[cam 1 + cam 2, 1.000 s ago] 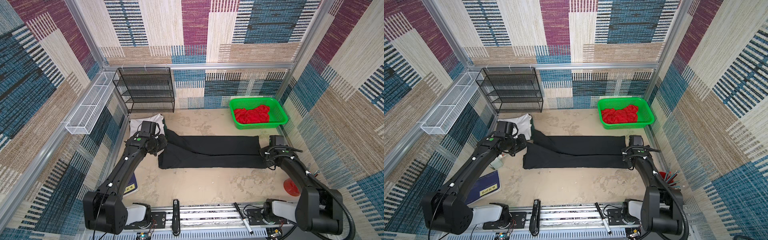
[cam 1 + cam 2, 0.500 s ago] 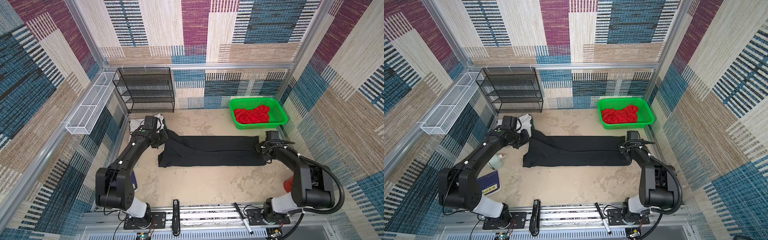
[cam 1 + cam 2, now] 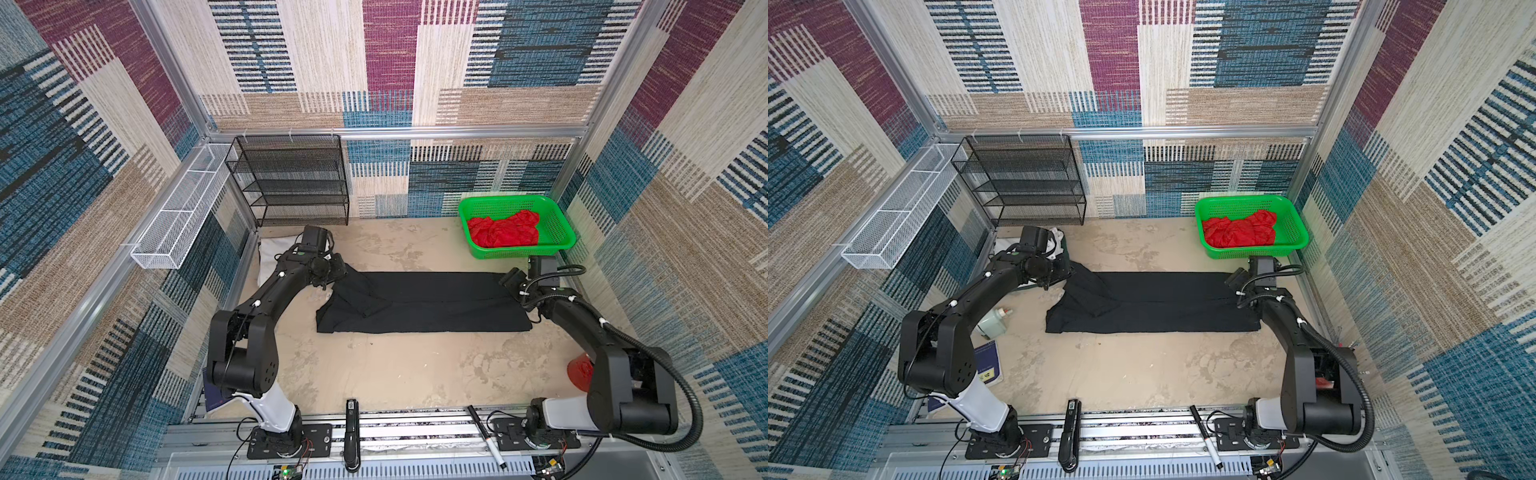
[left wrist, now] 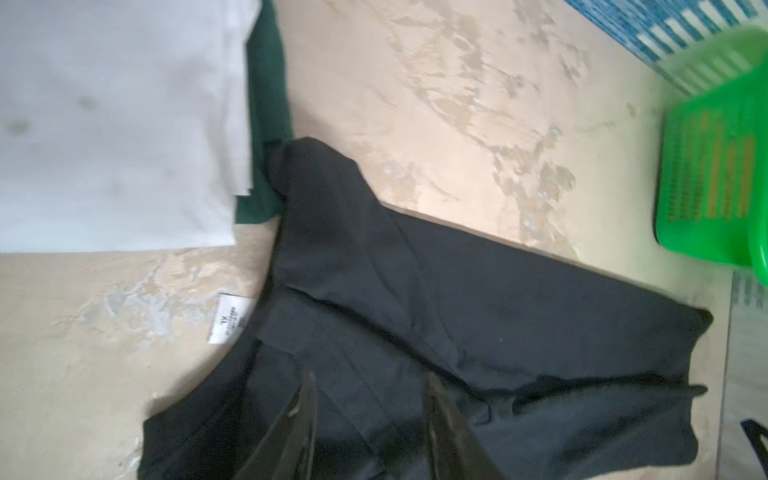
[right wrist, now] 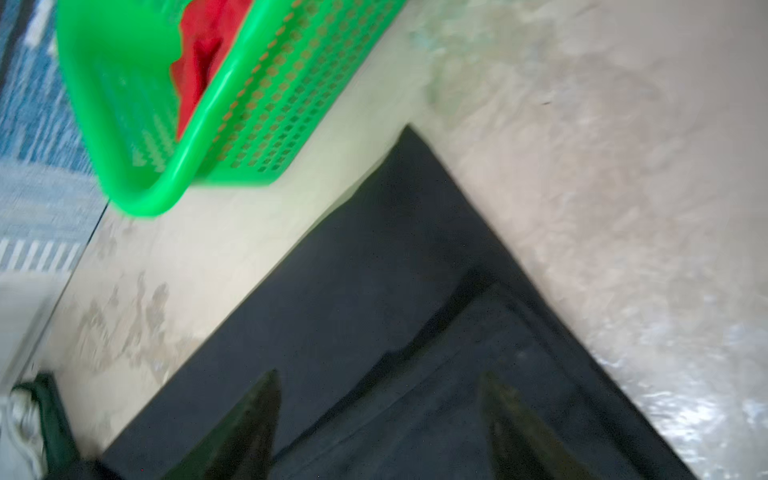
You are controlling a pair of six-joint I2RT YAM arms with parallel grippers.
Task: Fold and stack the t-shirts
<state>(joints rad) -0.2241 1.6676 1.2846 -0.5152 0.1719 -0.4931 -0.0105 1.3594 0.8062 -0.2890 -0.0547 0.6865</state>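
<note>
- Black short-sleeved cotton t-shirt lies mid-table as a long band, doubled lengthwise on the sandy-beige tabletop.
- The left gripper hovers over the collar end with its jaws apart, nothing pinched. The small white neck label pokes out beside it.
- The right gripper is over the far hem corner with its jaws spread wide, empty too.
- That hem end looks crisp and square. The collar end is the trouble: it's rumpled, with a flap lying skewed across the band.
- So the step in hand, by my reading, is a fresh grasp for the crosswise fold.
- To do it well, flatten that skewed flap first. Otherwise the bulge gets folded in.
- Pinch every layer at the corners, not just the top one.
- Lift low, carry one end over the other, and lay edge on edge before letting go.
- Its destination is likely the folded white cloth t-shirt, which sits on the dark green cloth t-shirt, just beside the collar end.
- The bright red crumpled t-shirt waits unfolded in the green perforated plastic basket.
</note>
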